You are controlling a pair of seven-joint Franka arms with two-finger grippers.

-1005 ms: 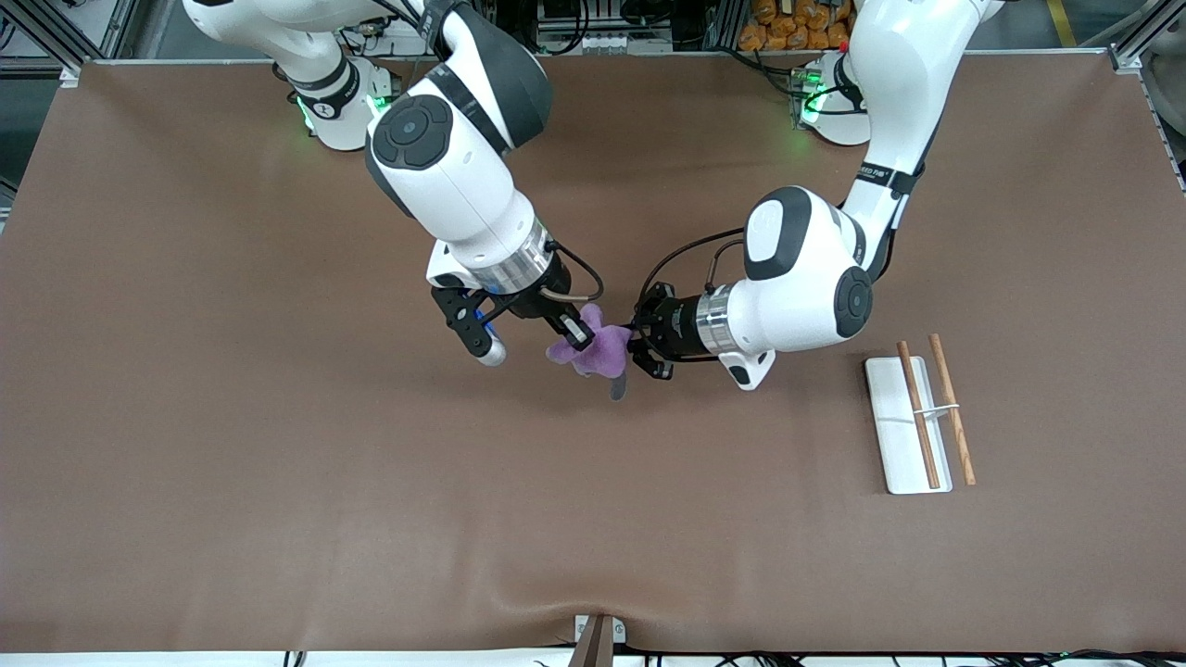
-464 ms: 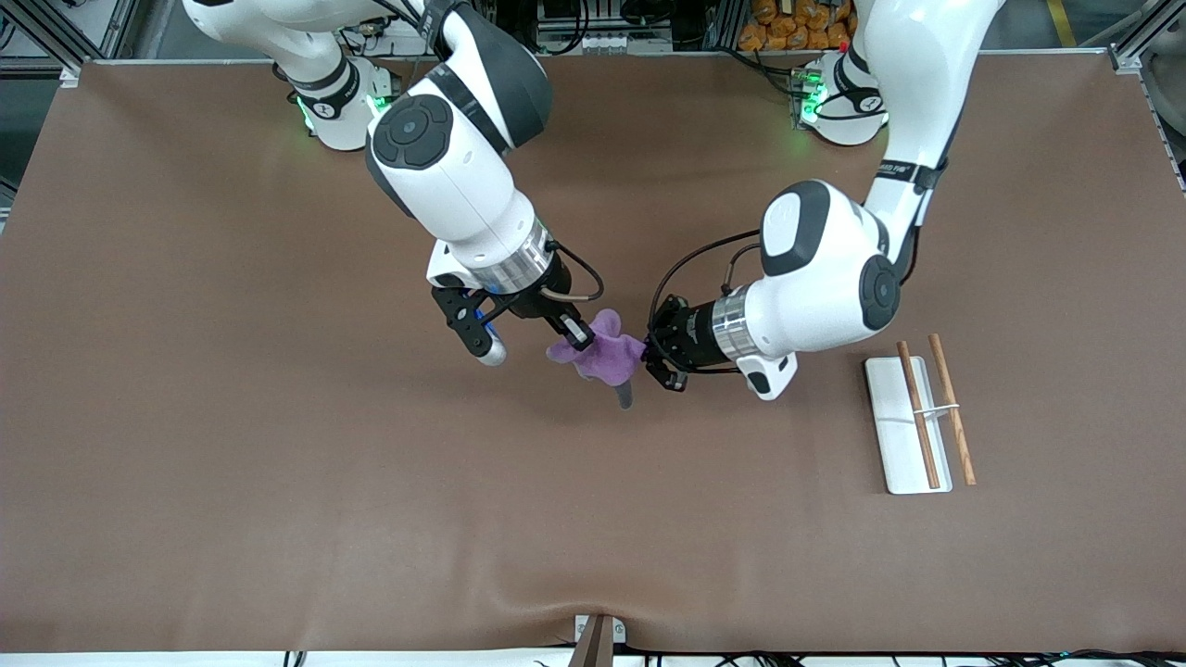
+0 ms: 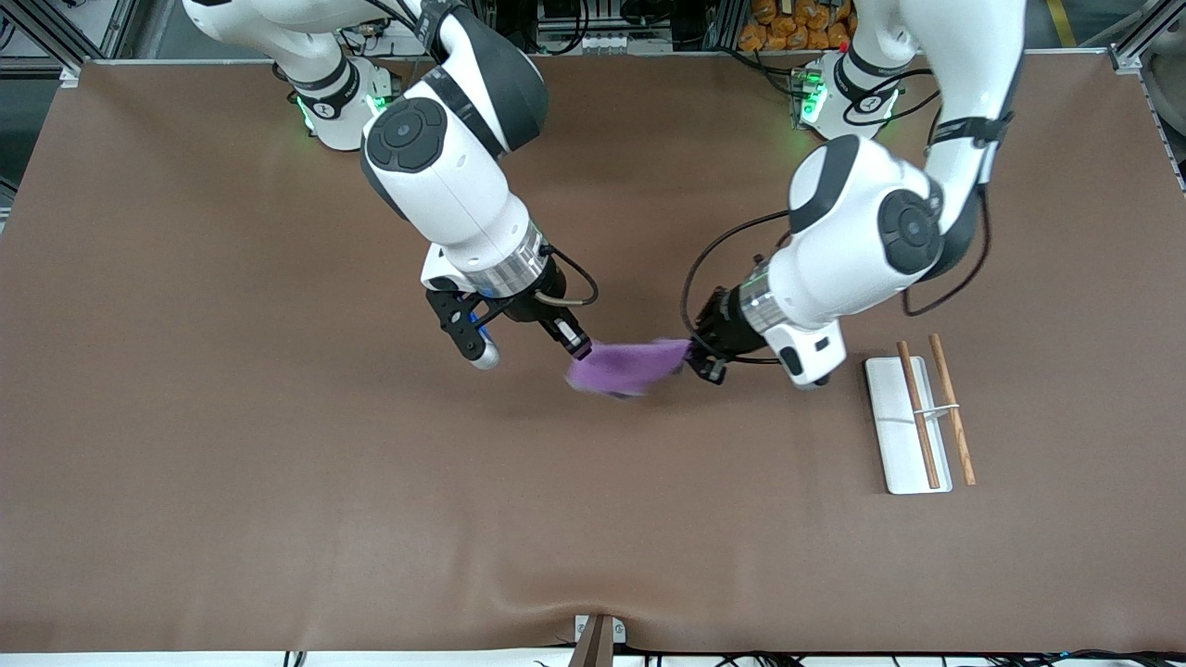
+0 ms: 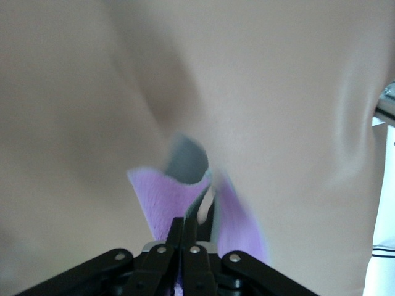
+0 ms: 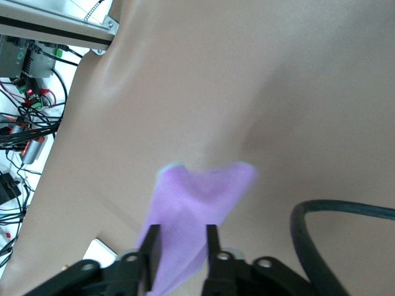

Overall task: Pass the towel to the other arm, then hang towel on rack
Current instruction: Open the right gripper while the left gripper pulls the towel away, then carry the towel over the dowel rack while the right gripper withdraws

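So the left gripper (image 3: 706, 357) has its jaws clamped right down on one edge of the towel (image 3: 623, 365), and in its wrist view the black jaws sit closed with purple cloth bunched either side of them. The right gripper (image 3: 523, 347) has its jaws standing apart, with the towel's other end lying loosely between them, so as far as I can tell only the left one is really gripping. The towel hangs stretched out between the two, up in the air over the middle of the tabletop (image 3: 278, 463). The rack (image 3: 913, 426) sits well apart from it, toward the left arm's end of the tabletop. What I'd worry about: the pinch is on a thin edge, so a quick swing could let the cloth slide out and drop. It could also snag on a finger of the right gripper as it pulls away. And since it dangles floppy, it might drape unevenly over the rods (image 3: 952, 409) and slip off.
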